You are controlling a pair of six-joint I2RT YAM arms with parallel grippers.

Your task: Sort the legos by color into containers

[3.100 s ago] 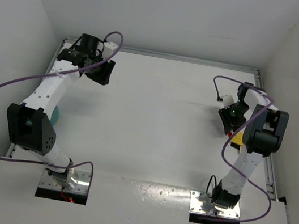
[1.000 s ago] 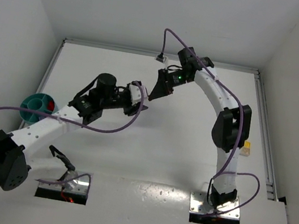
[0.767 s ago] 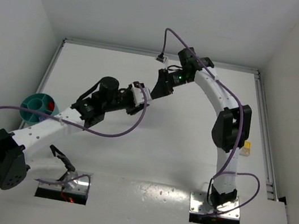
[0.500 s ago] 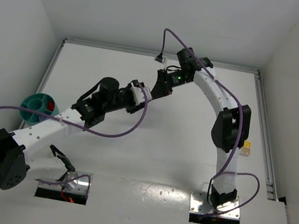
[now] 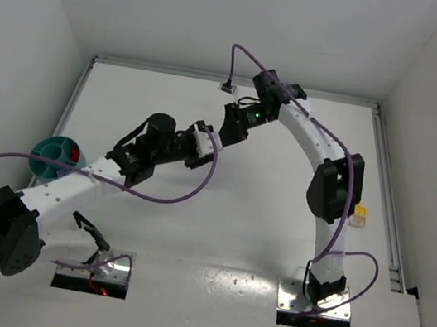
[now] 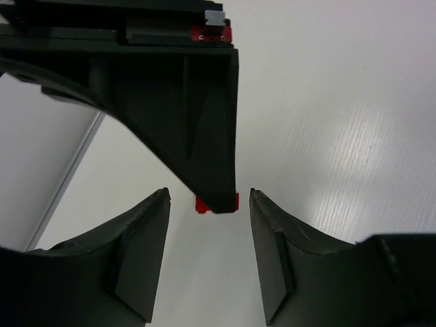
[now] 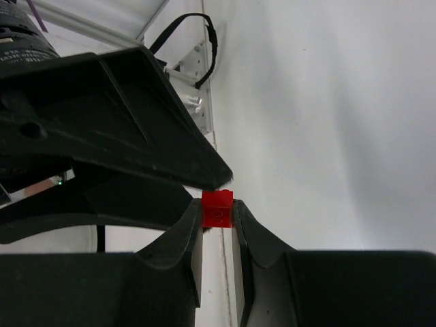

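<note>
My right gripper (image 5: 228, 131) is shut on a small red lego (image 7: 217, 208), pinched at the very tips of its fingers above the middle back of the table. My left gripper (image 5: 210, 139) faces it, open, its two fingertips either side of that red lego (image 6: 201, 204) with a gap on each side. In the left wrist view the right gripper's black finger (image 6: 197, 122) covers most of the brick. The teal container (image 5: 56, 157) stands at the far left with a red piece (image 5: 74, 156) in one compartment. A yellow lego (image 5: 358, 216) lies near the right rail.
White walls close in the table on three sides, with metal rails along the left and right edges. Purple cables loop off both arms. A small white connector (image 5: 227, 88) hangs at the back edge. Silver base plates (image 5: 95, 265) sit at the near edge.
Both arms swung in from the sides to meet mid-table. Over the last second the left gripper crept up and right to the right gripper's tip; the right arm shifted slightly left.
</note>
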